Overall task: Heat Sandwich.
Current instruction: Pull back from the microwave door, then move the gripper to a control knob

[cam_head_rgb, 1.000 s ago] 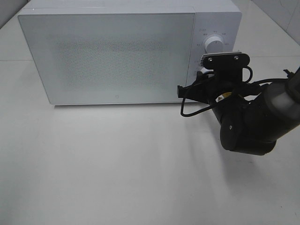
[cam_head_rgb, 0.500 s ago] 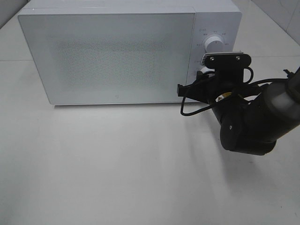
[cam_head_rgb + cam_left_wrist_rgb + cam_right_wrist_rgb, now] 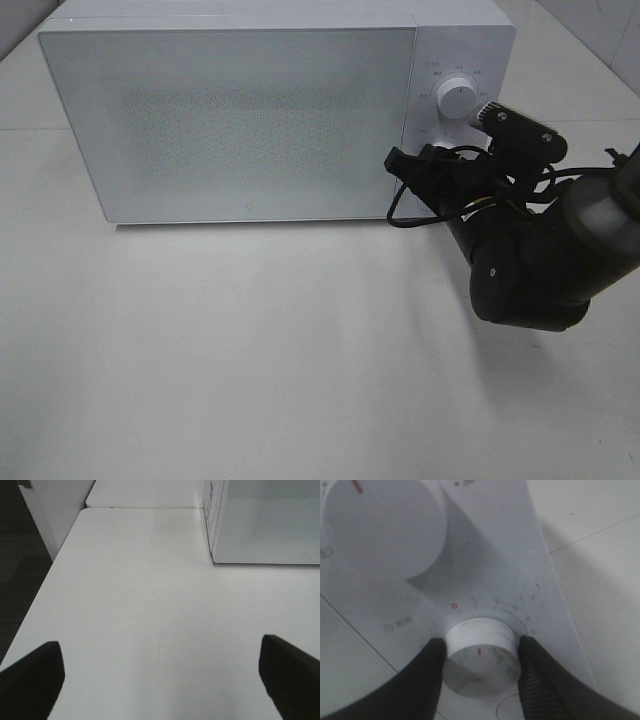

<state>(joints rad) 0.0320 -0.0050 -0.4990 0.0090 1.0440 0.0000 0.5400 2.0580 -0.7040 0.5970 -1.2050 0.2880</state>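
**White counter, shut microwave: timer knob in the right tool**

On the pale counter (image 3: 250, 350) the sandwich is nowhere in view. The microwave (image 3: 240, 120) has its door (image 3: 230, 120) closed, so the sandwich is probably inside, though the frosted front hides it.

On the microwave's control panel, beside the door, the right tool (image 3: 481, 652) is clamped on the lower knob (image 3: 480, 657), one finger pressing each side. The upper knob (image 3: 456, 98) is untouched. The left tool (image 3: 160, 675) hangs over bare counter off the microwave's far end from the panel, jaws spread wide and empty.

The step in hand looks like setting the timer. To do it well:

- Keep the wrist axis in line with the knob's axis so the pads roll with it and do not slip.
- Hold steady pressure.
- Turn the knob's red mark along the printed scale (image 3: 495, 602).
- Stop at a short setting, then release straight back from the panel.
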